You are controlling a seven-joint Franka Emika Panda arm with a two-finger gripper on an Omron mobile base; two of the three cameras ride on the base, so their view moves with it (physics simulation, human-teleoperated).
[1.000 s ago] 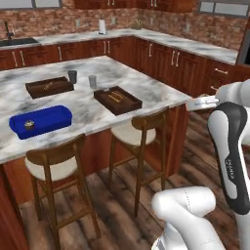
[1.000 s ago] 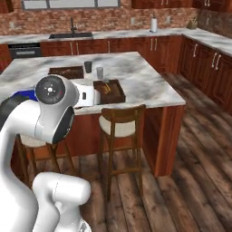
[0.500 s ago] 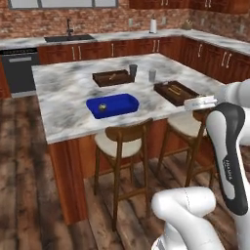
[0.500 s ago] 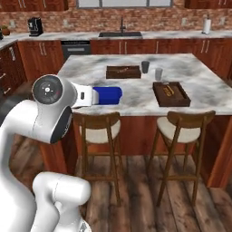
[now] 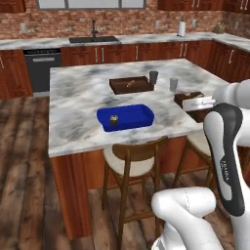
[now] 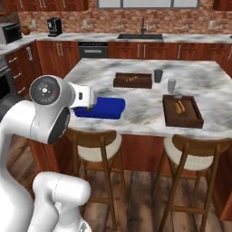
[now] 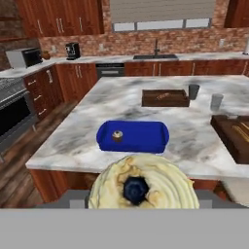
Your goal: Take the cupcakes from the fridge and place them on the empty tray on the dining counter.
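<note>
We see the dining counter [image 5: 78,97], a big island with a marble top, in front of the robot. On it lies the blue tray [image 5: 125,117], near the front edge of the top. One cupcake [image 5: 113,118] already sits inside the tray, close to its left end in the left base view. In the hand view the same cupcake [image 7: 117,136] stands in the left part of the tray [image 7: 141,138].

The second cupcake [image 7: 143,184] is very close to the hand camera, so it looks large there, with a pale frosted top and a dark spot in the middle. It sits just at the place where the finger tips rise, so we judge that the gripper [image 7: 143,197] is closed on it; the finger tips themselves show on both sides of it. The gripper is before the front edge of the counter, not yet over the tray.

In the right base view the hand [image 6: 84,97] is in front of the left end of the tray [image 6: 106,108].

Farther on the counter there are two dark wooden trays, one behind the blue tray [image 5: 131,84] and one at the right side [image 6: 182,111]. Two small cups [image 5: 154,77] [image 5: 174,84] stand between them. Two stools [image 5: 131,161] stand under the front edge of the counter. At the far wall we see a sink [image 5: 93,39].
</note>
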